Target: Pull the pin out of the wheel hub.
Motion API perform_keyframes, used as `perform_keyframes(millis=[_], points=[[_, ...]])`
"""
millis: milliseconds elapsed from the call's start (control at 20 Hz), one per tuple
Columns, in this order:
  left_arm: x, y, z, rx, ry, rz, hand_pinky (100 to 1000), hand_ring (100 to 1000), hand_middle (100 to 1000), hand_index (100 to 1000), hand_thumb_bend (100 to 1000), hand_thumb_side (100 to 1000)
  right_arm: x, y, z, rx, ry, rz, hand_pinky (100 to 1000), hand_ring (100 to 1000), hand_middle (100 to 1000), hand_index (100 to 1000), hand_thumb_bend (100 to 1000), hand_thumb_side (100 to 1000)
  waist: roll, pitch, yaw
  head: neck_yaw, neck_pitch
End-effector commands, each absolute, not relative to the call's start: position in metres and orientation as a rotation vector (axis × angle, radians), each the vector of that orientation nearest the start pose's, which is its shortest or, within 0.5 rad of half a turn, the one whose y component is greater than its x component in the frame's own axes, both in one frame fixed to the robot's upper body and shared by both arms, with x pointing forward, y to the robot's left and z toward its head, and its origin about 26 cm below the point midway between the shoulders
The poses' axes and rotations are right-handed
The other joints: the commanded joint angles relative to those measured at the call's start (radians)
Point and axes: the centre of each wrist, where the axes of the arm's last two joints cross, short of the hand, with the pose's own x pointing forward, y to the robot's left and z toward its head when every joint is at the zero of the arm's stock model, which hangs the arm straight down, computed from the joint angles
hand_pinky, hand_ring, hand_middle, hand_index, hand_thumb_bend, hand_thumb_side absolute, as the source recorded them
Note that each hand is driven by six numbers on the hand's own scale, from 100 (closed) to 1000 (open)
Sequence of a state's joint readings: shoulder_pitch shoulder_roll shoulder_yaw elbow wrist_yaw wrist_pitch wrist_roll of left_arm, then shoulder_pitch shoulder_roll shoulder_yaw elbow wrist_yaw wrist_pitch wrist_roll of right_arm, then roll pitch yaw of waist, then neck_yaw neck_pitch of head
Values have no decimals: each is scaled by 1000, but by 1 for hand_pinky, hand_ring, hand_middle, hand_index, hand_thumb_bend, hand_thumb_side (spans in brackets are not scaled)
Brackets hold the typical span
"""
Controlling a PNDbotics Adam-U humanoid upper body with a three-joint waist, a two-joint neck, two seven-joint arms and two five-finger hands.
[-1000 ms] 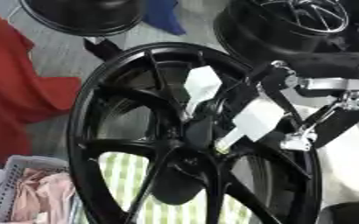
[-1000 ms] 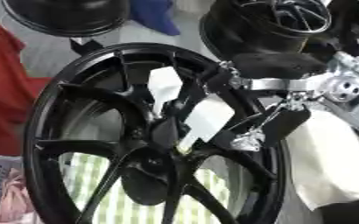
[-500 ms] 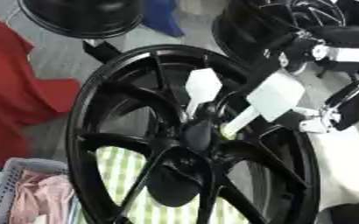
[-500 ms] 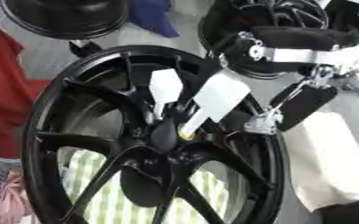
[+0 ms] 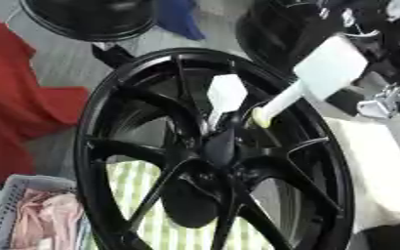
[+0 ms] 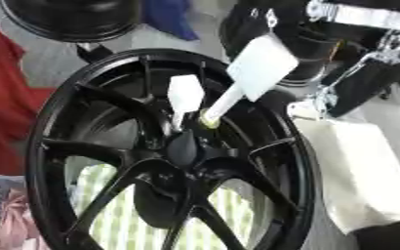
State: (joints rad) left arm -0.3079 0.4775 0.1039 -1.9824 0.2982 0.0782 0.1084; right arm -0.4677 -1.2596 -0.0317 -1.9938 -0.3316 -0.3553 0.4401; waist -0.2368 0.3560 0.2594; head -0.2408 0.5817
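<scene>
Right hand point(image 6: 370, 80) at upper right, just beside the white paddle-headed pin point(image 6: 259, 66); whether its fingers grip it cannot be told; the pin's tip point(image 6: 210, 118) sits near the black wheel hub point(image 5: 216, 151), beside a second white pin point(image 5: 227, 93); the right eye view shows the silver wrist; cream cloth point(image 5: 383, 166) right, red fabric point(image 5: 15, 102) left, striped cloth point(image 5: 165, 229) beneath.

The wheel hub point(image 5: 212, 151) runs off the bottom edge, so its lower rim is unseen. The right hand point(image 6: 366, 73) is blurred and cut by the right edge; whether its fingers touch the pin point(image 6: 246, 73) cannot be told. The pin's lower tip is in plain view beside the hub. A grey basket point(image 5: 24, 215) with pink cloth is clipped at the lower left corner.
</scene>
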Motion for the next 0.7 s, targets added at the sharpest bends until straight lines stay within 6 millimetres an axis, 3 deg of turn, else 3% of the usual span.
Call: perform_keyframes(millis=[50,500,700], points=[[294,312,236,157,-2248,-174,958,615,618,783,100,778,254,-343,396,574,2720,-2107,665,524,164,195,100,100,11,-23,-8,10,13],[292,318,237,200,-2251,-165,959,616,619,783,100,778,243,-372,394,880,2911,-1823,663,524,164,192,100,100,11,-20,-48,43,21],[292,321,236,217,-2253,-156,960,617,619,783,100,777,239,-390,382,1071,3040,-1603,631,518,166,192,133,100,11,-21,-67,58,19]])
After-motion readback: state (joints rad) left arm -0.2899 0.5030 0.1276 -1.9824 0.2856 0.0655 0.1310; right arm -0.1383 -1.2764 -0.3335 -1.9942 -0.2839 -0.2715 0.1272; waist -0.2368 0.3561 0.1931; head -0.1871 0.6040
